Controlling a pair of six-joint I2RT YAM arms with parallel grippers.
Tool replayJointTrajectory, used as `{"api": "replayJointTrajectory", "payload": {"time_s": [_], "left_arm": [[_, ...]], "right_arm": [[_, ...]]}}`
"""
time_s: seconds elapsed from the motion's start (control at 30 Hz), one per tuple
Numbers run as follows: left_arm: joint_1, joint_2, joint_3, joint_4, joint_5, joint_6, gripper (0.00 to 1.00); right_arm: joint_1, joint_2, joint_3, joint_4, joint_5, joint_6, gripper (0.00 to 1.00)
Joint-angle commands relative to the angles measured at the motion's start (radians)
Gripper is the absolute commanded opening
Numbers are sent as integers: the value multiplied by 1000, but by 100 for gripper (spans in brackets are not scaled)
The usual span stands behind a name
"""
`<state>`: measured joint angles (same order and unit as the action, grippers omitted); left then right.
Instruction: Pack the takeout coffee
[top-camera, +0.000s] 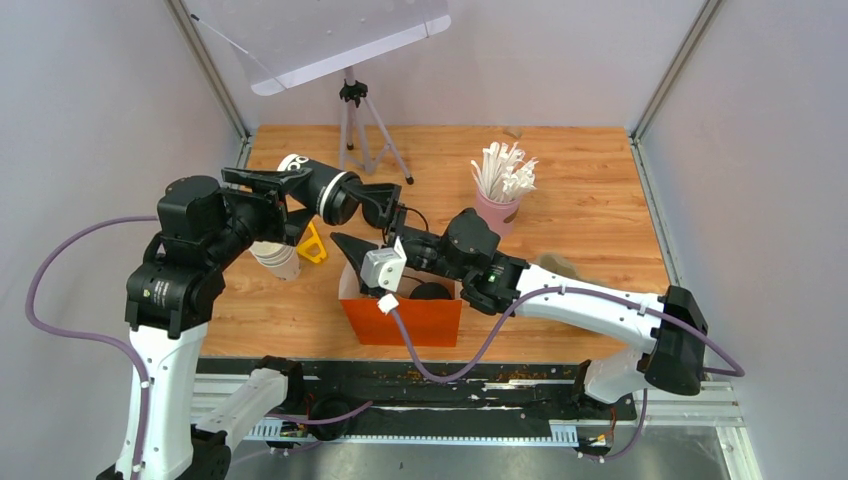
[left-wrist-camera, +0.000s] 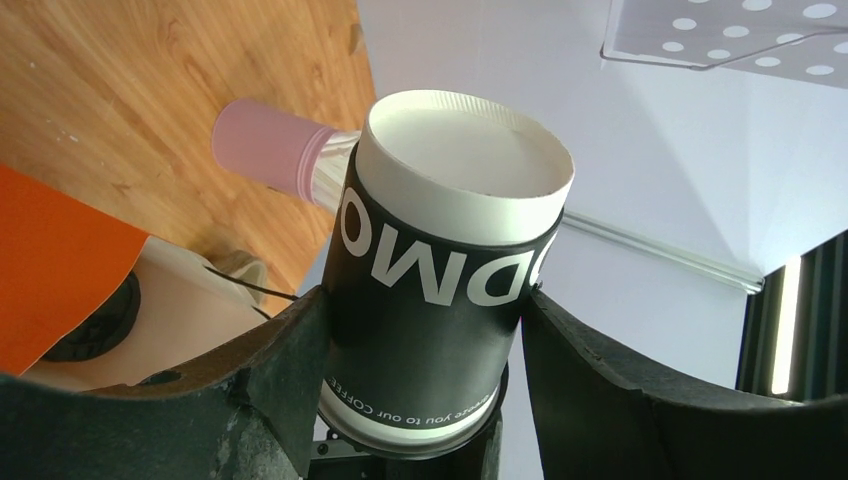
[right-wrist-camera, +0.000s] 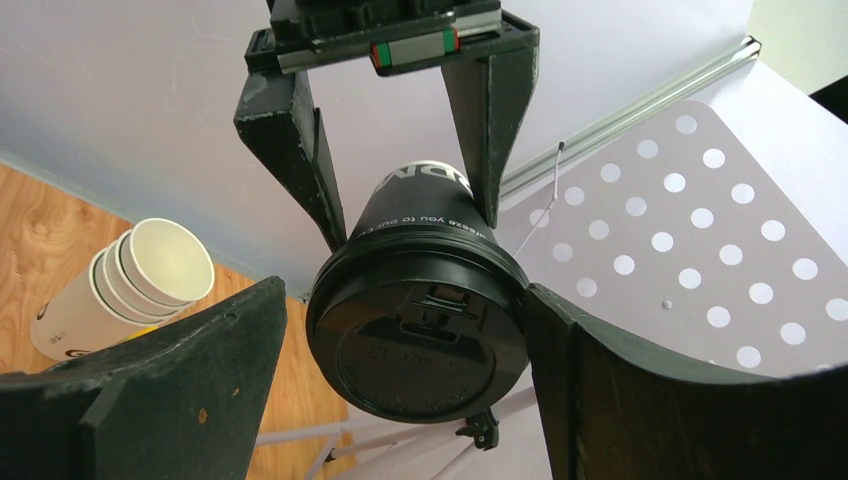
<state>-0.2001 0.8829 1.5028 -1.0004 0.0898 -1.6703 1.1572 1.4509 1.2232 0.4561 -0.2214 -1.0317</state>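
Note:
A takeout coffee cup (top-camera: 318, 185), white paper with a black printed wrap and a black lid, is held sideways in the air above the table's left middle. My left gripper (top-camera: 283, 200) is shut on its body; in the left wrist view both fingers (left-wrist-camera: 300, 370) press on the cup (left-wrist-camera: 440, 260). My right gripper (top-camera: 365, 220) is open around the lid end. In the right wrist view the black lid (right-wrist-camera: 420, 330) faces the camera between the fingers (right-wrist-camera: 600, 390), with the right one at its rim and a small gap on the left. A second black-lidded cup (top-camera: 432, 291) stands in the orange box (top-camera: 405, 320).
A stack of empty white cups (top-camera: 278, 258) stands left of the box, with a yellow object (top-camera: 312, 243) beside it. The pink cup of white straws (top-camera: 500, 205) is at the back right. A tripod (top-camera: 352, 120) stands at the back. A beige object (top-camera: 560, 265) lies behind the right arm.

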Motion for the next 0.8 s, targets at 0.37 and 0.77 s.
{"api": "replayJointTrajectory", "payload": {"time_s": [0.37, 0.77], "left_arm": [[1, -10, 43, 63, 43, 30, 54], [2, -9, 45, 73, 53, 39, 53]], "right_arm": [[-22, -64, -37, 3, 25, -2, 89], [-51, -84, -57, -2, 11, 7, 92]]}}
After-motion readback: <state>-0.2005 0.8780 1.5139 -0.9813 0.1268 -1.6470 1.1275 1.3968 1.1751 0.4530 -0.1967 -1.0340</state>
